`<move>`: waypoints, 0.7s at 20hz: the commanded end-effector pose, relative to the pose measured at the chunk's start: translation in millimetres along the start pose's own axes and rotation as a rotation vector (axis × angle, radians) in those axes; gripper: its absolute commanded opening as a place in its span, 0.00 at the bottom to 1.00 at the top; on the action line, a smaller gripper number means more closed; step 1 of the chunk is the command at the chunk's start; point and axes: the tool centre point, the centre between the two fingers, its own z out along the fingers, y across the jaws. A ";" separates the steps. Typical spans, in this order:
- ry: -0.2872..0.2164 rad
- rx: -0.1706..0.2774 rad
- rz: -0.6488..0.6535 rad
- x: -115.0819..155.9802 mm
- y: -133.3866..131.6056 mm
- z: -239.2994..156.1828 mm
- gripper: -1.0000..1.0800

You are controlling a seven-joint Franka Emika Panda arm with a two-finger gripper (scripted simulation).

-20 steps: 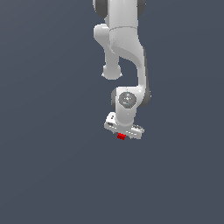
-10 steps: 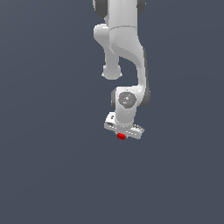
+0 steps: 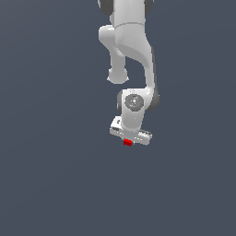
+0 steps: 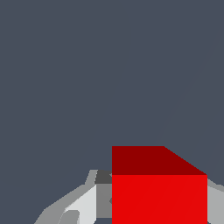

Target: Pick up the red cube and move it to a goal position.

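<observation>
The red cube (image 3: 127, 142) is small and bright red, and sits between the fingers under the white gripper (image 3: 128, 144) in the middle of the exterior view. In the wrist view the red cube (image 4: 159, 194) fills the space between the grey fingers (image 4: 81, 205), one on each side of it. My gripper (image 4: 159, 214) is shut on the cube. The white arm (image 3: 131, 50) reaches down from the top of the exterior view. Whether the cube touches the surface cannot be told.
A plain dark grey surface (image 3: 55, 175) fills both views around the arm. No other objects or edges show.
</observation>
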 end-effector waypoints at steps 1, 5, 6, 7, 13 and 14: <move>0.002 0.001 0.000 0.6 0.2 -11.5 0.00; 0.002 0.001 0.000 0.7 1.3 -38.4 0.00; 0.002 0.001 0.000 0.8 1.7 -46.7 0.00; 0.002 0.001 0.000 0.8 2.0 -55.7 0.00; 0.002 0.001 0.000 1.6 4.6 -120.3 0.00; 0.002 0.001 0.000 1.8 5.1 -132.6 0.00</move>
